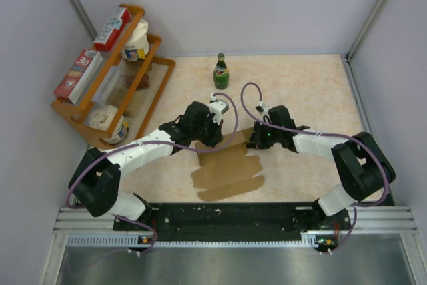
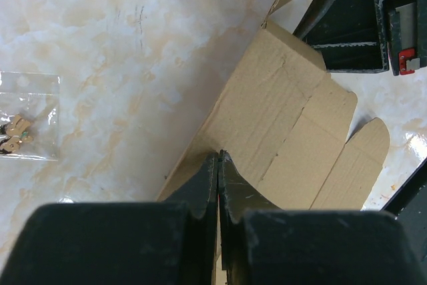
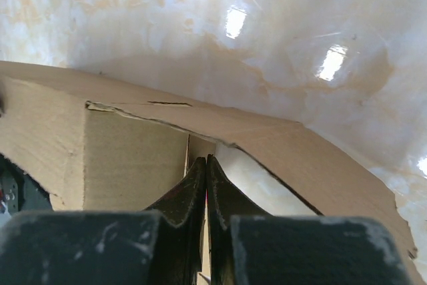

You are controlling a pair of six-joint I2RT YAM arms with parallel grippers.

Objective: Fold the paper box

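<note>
Left gripper [image 2: 219, 159] has its fingers [image 2: 200, 188] pressed together over the paper box [image 1: 227, 168]; whether they pinch cardboard I cannot tell. Right gripper [image 3: 205, 161] is closed on a raised flap at the box's right end. The mostly flat brown sheet lies mid-counter, toward the near edge. A green bottle [image 1: 221, 71] stands by the far edge.

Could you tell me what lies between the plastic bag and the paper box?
Only bare tabletop separates plastic bag and paper box, per the left wrist view.
</note>
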